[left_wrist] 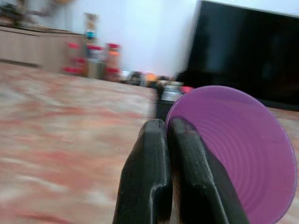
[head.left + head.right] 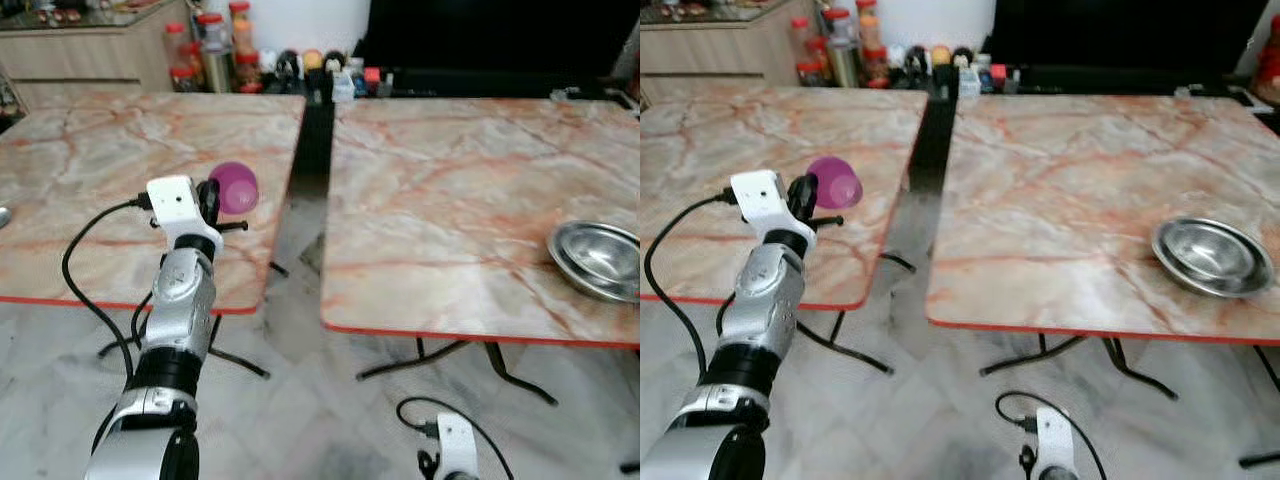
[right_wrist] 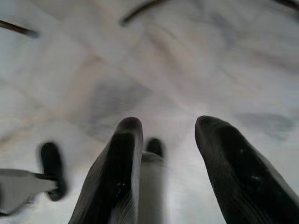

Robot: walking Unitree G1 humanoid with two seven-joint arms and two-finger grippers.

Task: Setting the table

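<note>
Purple plastic cup (image 2: pixel 234 187) hangs tipped on its side over the left marble surface (image 2: pixel 80 180), near that top's right edge, its open mouth turned toward the wrist camera. The left end effector (image 1: pixel 168 154) pinches the cup's rim, its two black fingers (image 1: pixel 147 172) pressed together on the wall. A steel bowl (image 2: pixel 598 258) sits upright at the far right of the right marble surface (image 2: pixel 450 200), well apart from the cup. Jars and bottles (image 2: pixel 210 45) crowd the furniture behind both tops. The right end effector (image 3: pixel 163 154) hangs low over the tiled floor (image 3: pixel 154 60), fingers apart and empty.
</note>
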